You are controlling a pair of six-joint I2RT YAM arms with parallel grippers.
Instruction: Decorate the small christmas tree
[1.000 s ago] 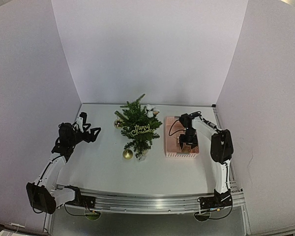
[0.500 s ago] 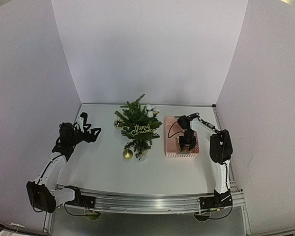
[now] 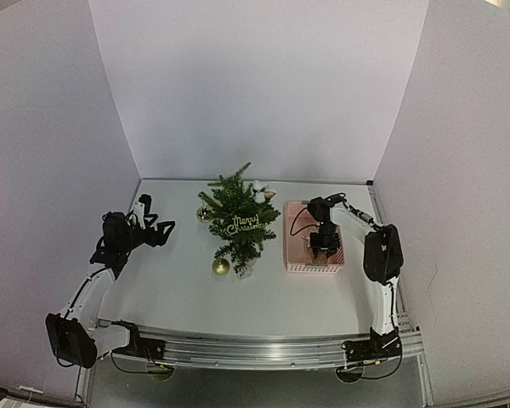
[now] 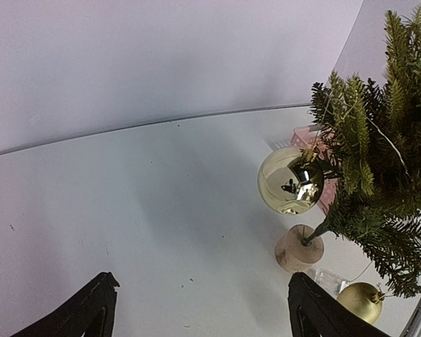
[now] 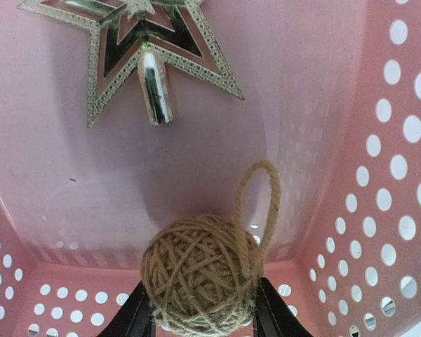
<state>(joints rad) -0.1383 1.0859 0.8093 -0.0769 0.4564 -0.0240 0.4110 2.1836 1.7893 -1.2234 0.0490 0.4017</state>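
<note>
The small christmas tree [image 3: 238,219] stands mid-table with a gold "Merry Christmas" sign [image 3: 243,226] and gold baubles [image 3: 220,266] on it. In the left wrist view the tree [image 4: 379,154], a gold bauble [image 4: 289,180] and its pale base [image 4: 299,248] lie ahead to the right. My left gripper [image 4: 203,312] is open and empty, well left of the tree. My right gripper [image 5: 200,316] is inside the pink basket [image 3: 292,255], shut on a jute twine ball [image 5: 196,281] with a loop. A silver star [image 5: 137,49] lies on the basket floor.
White walls enclose the table on three sides. A second gold bauble [image 4: 360,302] lies low by the tree base. White cotton-like ornaments [image 3: 259,190] sit behind the tree. The pink basket's perforated walls [image 5: 400,175] surround my right gripper closely.
My right gripper dipped lower into the basket and has come slightly back up. The left arm has not moved.
</note>
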